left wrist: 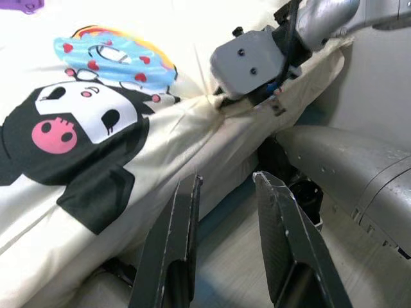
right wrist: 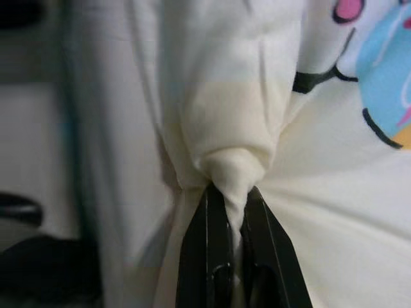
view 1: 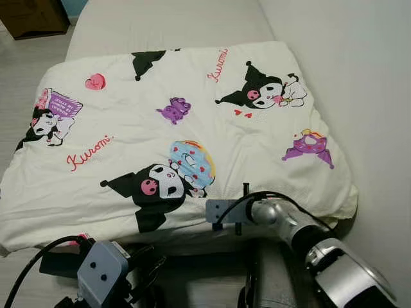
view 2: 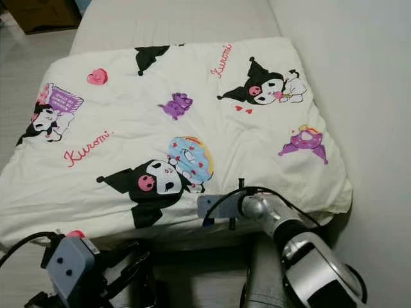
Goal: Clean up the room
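A cream quilt (view 1: 180,135) printed with cartoon characters lies spread flat on a bed (view 1: 167,25), its long axis running from about nine o'clock to three o'clock across the head camera's view, with its near hem hanging over the bed's front edge at six o'clock. The right gripper (right wrist: 234,212) has its two black fingers clenched on a bunched fold of that hem, pinching the cloth into a tight knot just below the blue doughnut print (view 1: 192,160); from the head it sits at roughly five o'clock, its silver forearm reaching in from the lower right. The left gripper (left wrist: 228,218) hovers lower, at about seven o'clock, fingers parted and empty, with the hanging hem just ahead of them and slightly to its left side. So the cloth edge lies ahead and to the left of the open left fingers, running diagonally to them, and the left arm looks the nearer one to take a second hold on the hem's free left stretch.
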### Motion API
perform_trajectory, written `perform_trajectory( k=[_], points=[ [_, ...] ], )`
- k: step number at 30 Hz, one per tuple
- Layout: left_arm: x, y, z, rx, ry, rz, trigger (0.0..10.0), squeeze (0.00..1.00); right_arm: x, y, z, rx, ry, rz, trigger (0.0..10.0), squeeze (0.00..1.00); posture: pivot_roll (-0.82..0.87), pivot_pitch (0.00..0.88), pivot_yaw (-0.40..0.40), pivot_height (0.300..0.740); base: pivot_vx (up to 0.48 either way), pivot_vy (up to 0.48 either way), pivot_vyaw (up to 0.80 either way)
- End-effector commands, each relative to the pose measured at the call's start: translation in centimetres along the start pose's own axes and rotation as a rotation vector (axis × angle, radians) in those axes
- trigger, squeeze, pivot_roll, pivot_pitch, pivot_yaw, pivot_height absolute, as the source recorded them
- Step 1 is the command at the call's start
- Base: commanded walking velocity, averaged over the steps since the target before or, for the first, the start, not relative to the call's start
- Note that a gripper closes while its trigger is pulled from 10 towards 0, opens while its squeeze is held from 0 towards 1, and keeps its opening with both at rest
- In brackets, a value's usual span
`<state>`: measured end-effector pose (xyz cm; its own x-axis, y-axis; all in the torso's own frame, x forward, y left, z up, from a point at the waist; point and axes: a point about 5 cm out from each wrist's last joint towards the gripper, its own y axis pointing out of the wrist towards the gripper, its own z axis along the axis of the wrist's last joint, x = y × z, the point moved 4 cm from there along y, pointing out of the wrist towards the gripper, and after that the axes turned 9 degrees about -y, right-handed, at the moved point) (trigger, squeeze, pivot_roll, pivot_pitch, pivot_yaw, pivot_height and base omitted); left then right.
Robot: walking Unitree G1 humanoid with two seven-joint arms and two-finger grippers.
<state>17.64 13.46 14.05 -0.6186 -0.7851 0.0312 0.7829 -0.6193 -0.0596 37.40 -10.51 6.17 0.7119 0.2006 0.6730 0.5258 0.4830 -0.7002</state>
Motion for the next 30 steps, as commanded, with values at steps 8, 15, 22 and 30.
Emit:
perform_trajectory(
  k=[8,15,22,30],
  points=[
    [0.5,-0.3,-0.7,-0.042,-0.006,-0.024,10.0,0.00,-8.2,-0.2,0.7,0.110,-0.005,0.454,0.0,0.00,0.03,0.329,0.025,0.576,0.000,0.000,0.00],
    [0.5,-0.3,-0.6,-0.043,-0.004,-0.026,10.0,0.00,-10.1,-0.7,1.1,0.147,0.022,0.582,0.0,0.00,0.03,0.329,0.028,0.576,0.000,0.000,0.00],
    [0.5,-0.4,-0.7,-0.047,-0.004,-0.029,10.0,0.00,-11.0,-1.3,1.4,0.174,0.024,0.641,0.0,0.00,0.03,0.327,0.027,0.576,0.000,0.000,0.00],
    [-0.4,-0.2,-0.6,-0.036,0.025,0.016,10.0,0.00,-6.3,0.6,2.0,0.142,0.017,0.286,10.0,1.00,0.03,0.321,0.030,0.576,0.000,0.000,0.00]
  ],
)
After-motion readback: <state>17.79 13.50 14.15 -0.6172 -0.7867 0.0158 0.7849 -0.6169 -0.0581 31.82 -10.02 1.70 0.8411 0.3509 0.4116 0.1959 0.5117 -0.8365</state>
